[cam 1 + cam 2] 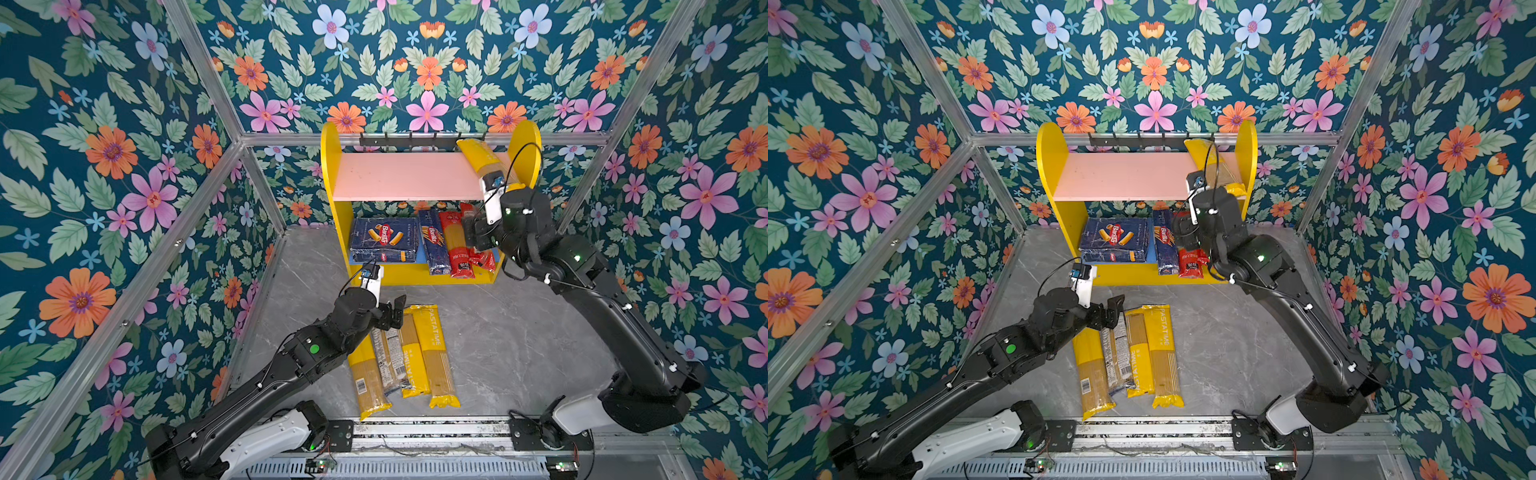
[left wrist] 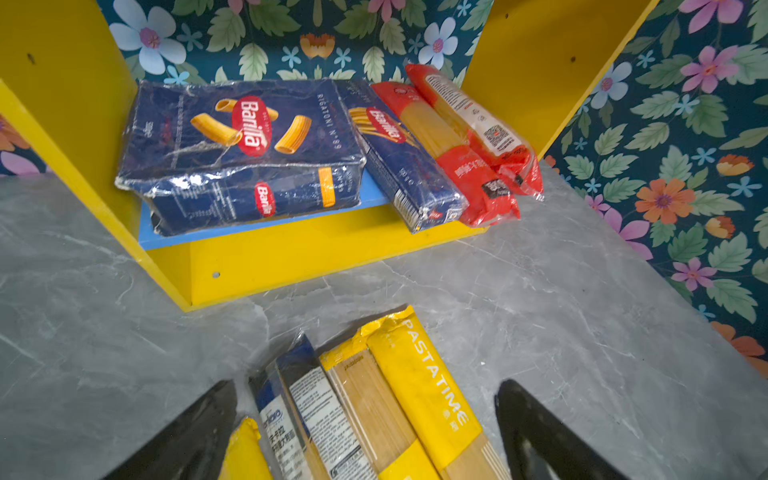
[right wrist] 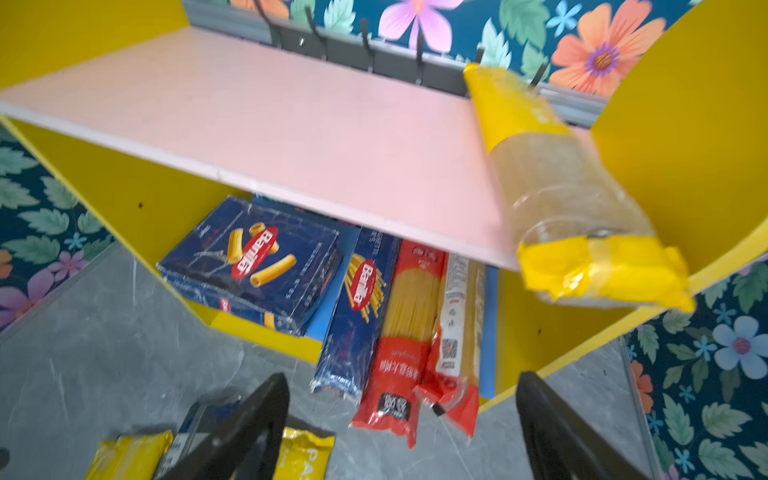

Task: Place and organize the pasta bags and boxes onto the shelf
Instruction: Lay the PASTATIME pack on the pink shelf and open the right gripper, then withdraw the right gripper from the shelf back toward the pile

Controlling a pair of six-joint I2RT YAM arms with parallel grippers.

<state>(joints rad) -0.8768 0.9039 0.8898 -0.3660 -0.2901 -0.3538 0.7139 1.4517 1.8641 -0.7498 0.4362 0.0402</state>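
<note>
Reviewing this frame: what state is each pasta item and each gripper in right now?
rigatoni box: flat on the shelf's lower board.
spaghetti box: lower board, front end overhanging.
red bags: two beside it, also overhanging.
upper yellow bag: pink board's right end, overhanging.
table bags: three yellow, one navy, unshelved.
left gripper: open, empty, above table bags.
right gripper: open, empty, facing the shelf.
</note>
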